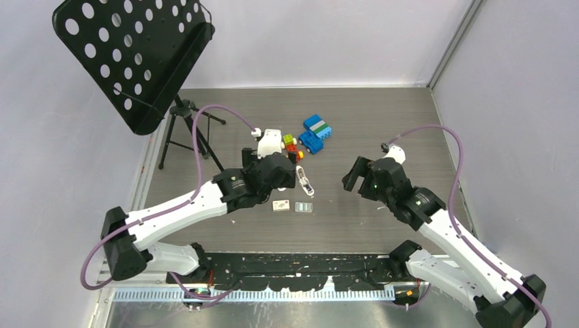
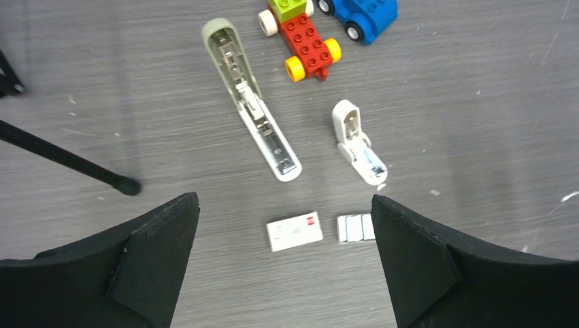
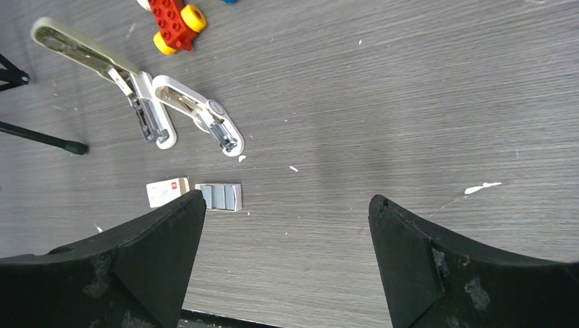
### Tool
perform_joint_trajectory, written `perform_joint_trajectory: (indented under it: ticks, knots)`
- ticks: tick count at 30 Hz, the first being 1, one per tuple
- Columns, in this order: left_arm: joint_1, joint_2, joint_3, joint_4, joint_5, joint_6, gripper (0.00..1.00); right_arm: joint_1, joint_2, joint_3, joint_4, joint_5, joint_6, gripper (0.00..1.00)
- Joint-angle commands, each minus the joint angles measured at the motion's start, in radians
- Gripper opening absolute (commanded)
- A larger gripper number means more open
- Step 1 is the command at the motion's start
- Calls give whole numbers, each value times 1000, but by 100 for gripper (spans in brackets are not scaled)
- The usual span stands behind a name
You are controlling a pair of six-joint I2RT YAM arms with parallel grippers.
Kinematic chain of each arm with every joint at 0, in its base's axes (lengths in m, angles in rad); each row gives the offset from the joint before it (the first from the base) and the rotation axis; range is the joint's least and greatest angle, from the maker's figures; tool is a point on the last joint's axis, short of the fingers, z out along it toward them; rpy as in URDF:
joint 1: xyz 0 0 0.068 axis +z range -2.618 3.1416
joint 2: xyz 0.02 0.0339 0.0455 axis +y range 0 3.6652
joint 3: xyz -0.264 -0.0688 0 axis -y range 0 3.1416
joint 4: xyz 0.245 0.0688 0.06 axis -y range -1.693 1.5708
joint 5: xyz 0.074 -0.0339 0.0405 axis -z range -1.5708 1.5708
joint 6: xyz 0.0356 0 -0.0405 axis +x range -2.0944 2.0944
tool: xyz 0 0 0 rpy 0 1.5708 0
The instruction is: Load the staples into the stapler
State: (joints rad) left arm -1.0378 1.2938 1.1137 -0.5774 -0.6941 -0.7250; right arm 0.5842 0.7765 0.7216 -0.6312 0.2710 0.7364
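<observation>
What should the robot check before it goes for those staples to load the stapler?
1. The stapler lies swung open with its insides facing up: ok.
2. The staples lie free on the table, beside the small box but not touching it: ok.
3. The left gripper is open and empty: ok.
4. The right gripper is open and empty: ok.
5. The stapler's channel is free of old staples: cannot tell.
</observation>
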Motion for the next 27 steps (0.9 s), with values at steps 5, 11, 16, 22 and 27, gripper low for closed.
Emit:
perform_joint_trajectory:
  ticks: [5,11,16,22,27]
  knots:
    - [5,-145,-2,-48,82,373,100,0,260,135,-21,-36,23,93]
    - [69,-196,70,-34,123,505,100,73,379,174,-23,21,128,91]
    - [228,-206,104,-18,245,519,100,143,483,239,-49,55,185,81]
    - [303,-255,51,2,279,519,100,260,624,318,-62,107,251,68]
    - [303,-338,-48,-26,271,506,100,320,746,398,-71,121,260,52]
